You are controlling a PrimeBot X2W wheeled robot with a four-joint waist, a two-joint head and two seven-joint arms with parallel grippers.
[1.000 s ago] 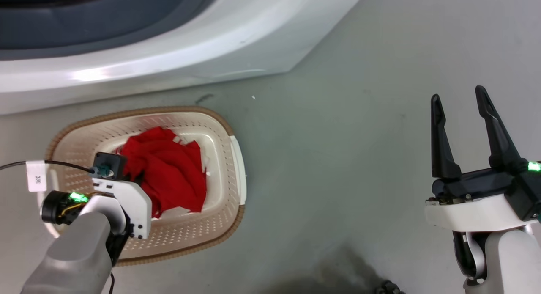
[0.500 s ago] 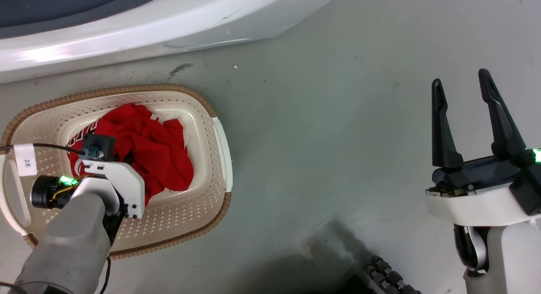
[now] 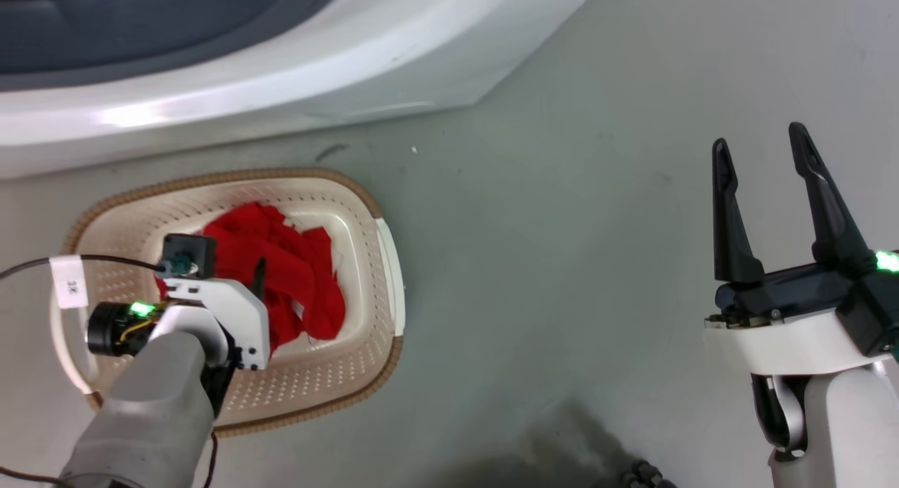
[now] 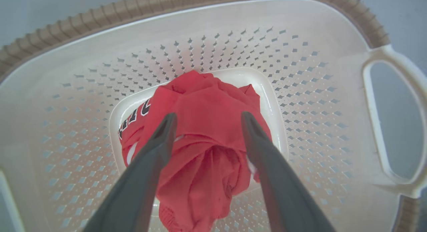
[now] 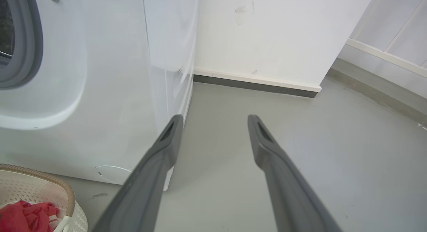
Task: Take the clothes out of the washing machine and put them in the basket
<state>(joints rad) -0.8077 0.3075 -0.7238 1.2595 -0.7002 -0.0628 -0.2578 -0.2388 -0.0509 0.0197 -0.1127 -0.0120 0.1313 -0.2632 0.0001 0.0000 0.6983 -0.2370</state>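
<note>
The cream basket (image 3: 330,376) with its brown rim stands on the floor just in front of the white washing machine (image 3: 281,74). Red clothes (image 3: 309,284) lie crumpled in its bottom. In the left wrist view the clothes (image 4: 206,101) show black-and-white lettering at their left edge, inside the perforated basket (image 4: 233,45). My left gripper (image 4: 207,118) hangs open right above the pile, one finger on each side. My right gripper (image 3: 762,165) is open over bare floor, far right of the basket. In the right wrist view, the right gripper (image 5: 214,120) points past the washing machine (image 5: 100,91) corner.
A black cable with a white tag (image 3: 70,283) runs to my left wrist across the basket's left side. A white wall with a dark baseboard (image 5: 253,86) stands behind the machine. Grey floor (image 3: 548,263) stretches to the right of the basket.
The head view has shifted back and forth. My left gripper stays over the basket, and one dark finger now shows beside the wrist. The right gripper is unchanged.
</note>
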